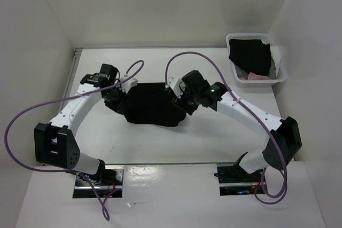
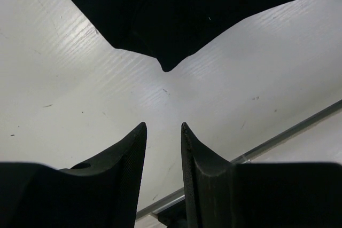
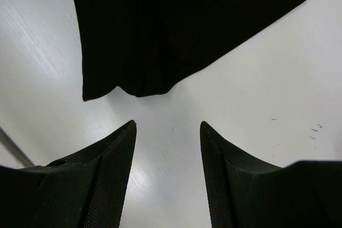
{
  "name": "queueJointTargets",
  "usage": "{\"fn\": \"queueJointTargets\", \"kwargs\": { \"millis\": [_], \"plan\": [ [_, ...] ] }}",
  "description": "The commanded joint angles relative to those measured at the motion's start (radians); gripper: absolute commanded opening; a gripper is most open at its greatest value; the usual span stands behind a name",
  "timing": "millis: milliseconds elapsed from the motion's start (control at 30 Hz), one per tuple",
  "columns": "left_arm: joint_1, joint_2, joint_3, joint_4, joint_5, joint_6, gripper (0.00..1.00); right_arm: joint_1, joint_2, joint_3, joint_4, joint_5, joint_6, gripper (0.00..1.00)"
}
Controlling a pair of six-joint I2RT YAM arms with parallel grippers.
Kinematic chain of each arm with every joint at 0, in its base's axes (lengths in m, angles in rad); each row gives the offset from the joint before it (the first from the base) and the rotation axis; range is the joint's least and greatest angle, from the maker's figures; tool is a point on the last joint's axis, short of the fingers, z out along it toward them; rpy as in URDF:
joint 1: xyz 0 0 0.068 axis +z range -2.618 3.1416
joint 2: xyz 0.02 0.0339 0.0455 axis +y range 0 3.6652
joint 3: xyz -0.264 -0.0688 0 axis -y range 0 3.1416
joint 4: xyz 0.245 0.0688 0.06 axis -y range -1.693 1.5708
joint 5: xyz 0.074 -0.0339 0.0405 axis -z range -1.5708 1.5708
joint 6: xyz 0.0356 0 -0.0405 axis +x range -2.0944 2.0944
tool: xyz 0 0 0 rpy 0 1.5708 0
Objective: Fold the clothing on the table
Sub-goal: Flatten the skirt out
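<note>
Progress: the black garment (image 1: 152,105) lies as a compact, roughly rectangular pile, so at least one fold looks done. I judge this from its shape, as separate layers cannot be told apart in the dark cloth.
Left to do: perhaps a final fold or some squaring up. The near edge is uneven, with a corner jutting out.
Left end effector (image 2: 163,126): fingers slightly apart with nothing between them, hovering over bare desk (image 1: 214,137).
Right end effector (image 3: 168,124): fingers wider apart, also empty.
Garment position: between the two end effectors, its edge just ahead of each pair of fingertips and not touching either.
Garment look: plain matt black, soft and mostly flat. One pointed corner faces the left fingertips and a wavy hem faces the right ones.
Elsewhere: a white basket (image 1: 259,82) of mixed cloth sits well beyond the right end effector.
</note>
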Motion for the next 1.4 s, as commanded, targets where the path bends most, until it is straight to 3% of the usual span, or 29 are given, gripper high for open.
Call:
{"fn": "queueJointTargets", "kwargs": {
  "millis": [0,67,267,500,633,867,1067,1300,1367],
  "plan": [
    [0.028,0.028,0.0,0.032,-0.007,-0.052,0.4,0.075,0.008,-0.036,0.098,0.116,0.013,0.57],
    [0.046,0.063,0.0,0.032,0.025,-0.061,0.4,0.125,0.008,-0.073,0.132,0.171,0.013,0.57],
    [0.046,0.182,0.034,0.122,0.034,-0.124,0.4,0.125,0.085,-0.055,0.192,0.265,0.023,0.58],
    [0.046,0.311,0.146,0.173,0.114,-0.197,0.4,-0.019,0.172,0.045,0.243,0.164,0.023,0.58],
    [0.046,0.241,0.102,0.173,0.114,-0.187,0.38,-0.01,0.114,-0.009,0.252,0.164,0.0,0.58],
    [0.046,0.117,0.069,-0.004,0.128,-0.128,0.41,0.073,-0.056,-0.124,0.252,0.197,-0.022,0.58],
    [0.056,0.038,0.066,-0.005,0.103,-0.126,0.46,0.115,-0.128,-0.182,0.243,0.25,-0.054,0.58],
    [0.065,0.202,0.186,0.075,0.031,-0.189,0.38,0.118,0.026,-0.121,0.316,0.313,-0.019,0.58],
    [0.065,0.288,0.232,0.084,0.043,-0.198,0.38,0.058,0.075,-0.061,0.329,0.278,0.002,0.58]
  ]
}}
